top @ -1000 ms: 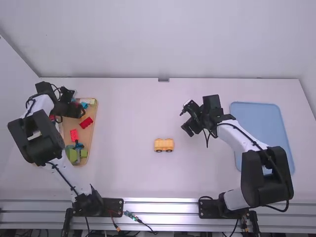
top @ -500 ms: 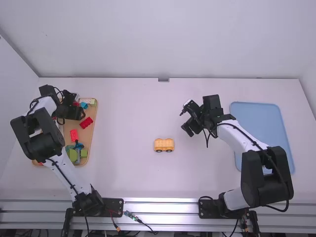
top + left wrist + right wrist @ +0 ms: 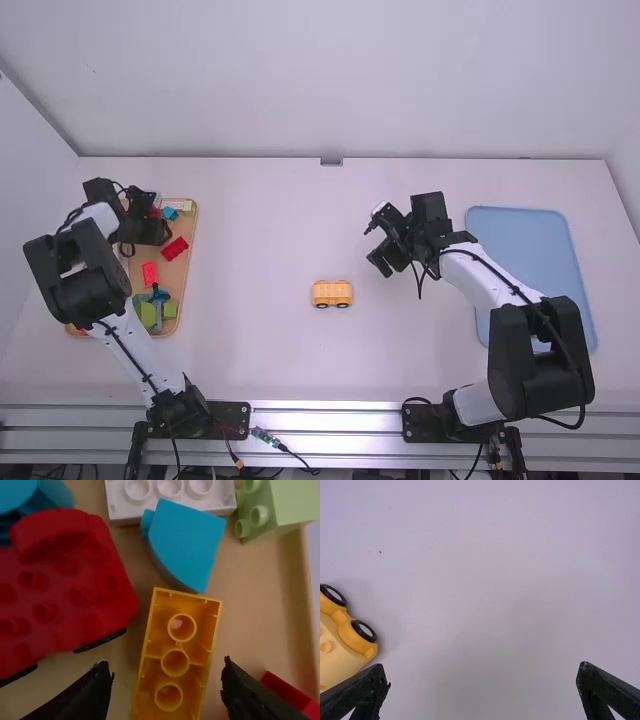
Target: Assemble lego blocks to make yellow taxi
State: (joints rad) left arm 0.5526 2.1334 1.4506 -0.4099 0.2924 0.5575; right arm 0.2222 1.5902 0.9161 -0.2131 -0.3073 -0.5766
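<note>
Over the far part of the brick tray at the left is my left gripper (image 3: 160, 232). In the left wrist view my left gripper (image 3: 167, 677) is open, its fingers on either side of a yellow-orange brick (image 3: 175, 662) lying hollow side up, touching neither. The yellow car base (image 3: 332, 293) with black wheels stands at mid-table; the car base (image 3: 342, 640) is also at the left of the right wrist view. My right gripper (image 3: 374, 246) is held right of and beyond the car base; in its wrist view the right gripper (image 3: 484, 680) is open and holds nothing.
The wooden tray (image 3: 189, 262) holds several bricks: red pieces (image 3: 175, 248), a blue curved brick (image 3: 187, 542) touching or close to the yellow-orange one, a white brick (image 3: 170, 495), and green ones (image 3: 148, 314). A blue tray (image 3: 520, 240) lies at the right behind the right arm.
My left gripper has shifted slightly within the tray area, a little downward, and the left arm's links moved slightly right. The right arm and the car base have stayed where they were.
</note>
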